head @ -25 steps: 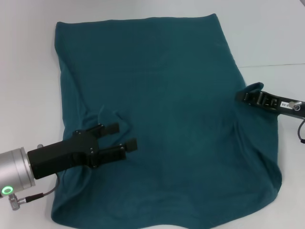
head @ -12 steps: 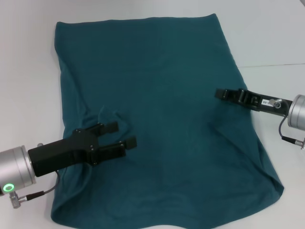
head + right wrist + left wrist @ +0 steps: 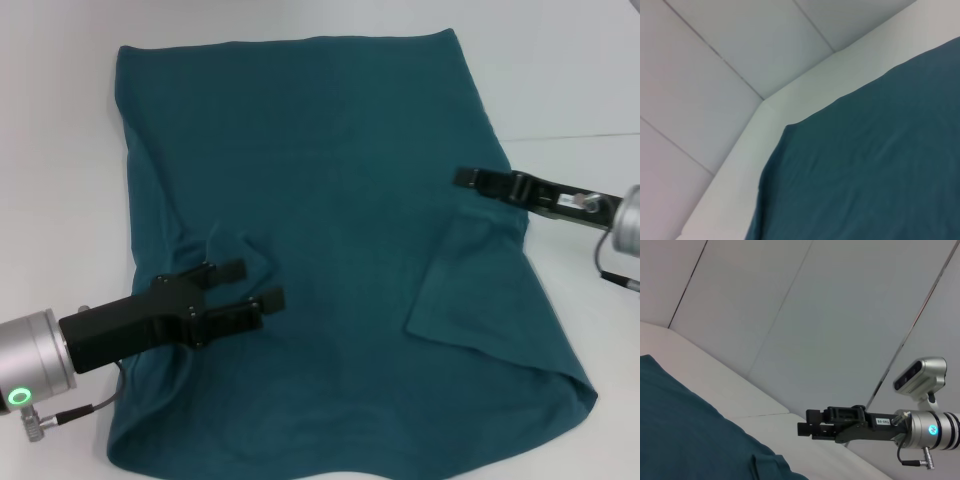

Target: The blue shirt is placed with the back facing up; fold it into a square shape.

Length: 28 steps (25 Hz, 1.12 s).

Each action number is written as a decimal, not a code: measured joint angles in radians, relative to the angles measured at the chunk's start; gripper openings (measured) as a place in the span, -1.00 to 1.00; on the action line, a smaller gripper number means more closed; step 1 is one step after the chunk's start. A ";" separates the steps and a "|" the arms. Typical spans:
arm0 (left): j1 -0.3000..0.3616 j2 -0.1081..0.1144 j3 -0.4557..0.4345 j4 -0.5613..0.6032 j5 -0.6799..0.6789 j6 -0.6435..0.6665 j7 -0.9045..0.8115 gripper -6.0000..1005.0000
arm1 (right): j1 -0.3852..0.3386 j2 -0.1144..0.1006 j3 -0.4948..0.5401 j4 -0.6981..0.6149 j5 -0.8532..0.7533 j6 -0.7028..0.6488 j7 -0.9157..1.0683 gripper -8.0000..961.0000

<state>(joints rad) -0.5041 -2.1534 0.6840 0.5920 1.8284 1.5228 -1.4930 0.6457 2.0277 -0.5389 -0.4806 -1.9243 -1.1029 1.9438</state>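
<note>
The blue shirt (image 3: 330, 180) lies spread on the white table, plain side up. Its right side is folded inward as a flap (image 3: 475, 290) lying flat on the body. My right gripper (image 3: 465, 178) hovers just above that flap's upper edge, open and holding nothing; the left wrist view shows it (image 3: 804, 422) with its fingers apart. My left gripper (image 3: 252, 284) is open over the shirt's left part, beside a bunched wrinkle (image 3: 225, 248), with nothing between its fingers. The right wrist view shows only the shirt (image 3: 880, 160), the table's far corner and the wall panels.
The white table (image 3: 560, 70) surrounds the shirt, with a seam (image 3: 580, 135) running to its right. Pale wall panels (image 3: 840, 315) rise behind the table. The shirt's near edge runs out of the head view at the bottom.
The right gripper carried the shirt's right edge inward, let it go and drew back slightly; the edge now lies as a flat flap. The left gripper has hardly moved.
</note>
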 joint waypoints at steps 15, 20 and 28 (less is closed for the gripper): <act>0.002 0.009 -0.047 0.009 -0.001 0.007 -0.074 0.83 | -0.062 -0.104 0.000 -0.008 -0.002 -0.226 0.019 0.61; 0.026 0.021 -0.076 0.045 0.024 0.003 -0.144 0.83 | -0.077 -0.122 0.001 -0.009 -0.007 -0.271 0.060 0.89; 0.097 0.029 -0.116 0.143 0.133 -0.005 -0.255 0.83 | -0.072 -0.116 0.006 -0.009 -0.002 -0.277 0.076 0.94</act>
<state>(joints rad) -0.4074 -2.1244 0.5679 0.7347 1.9612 1.5174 -1.7480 0.5739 1.9116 -0.5326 -0.4894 -1.9267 -1.3801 2.0202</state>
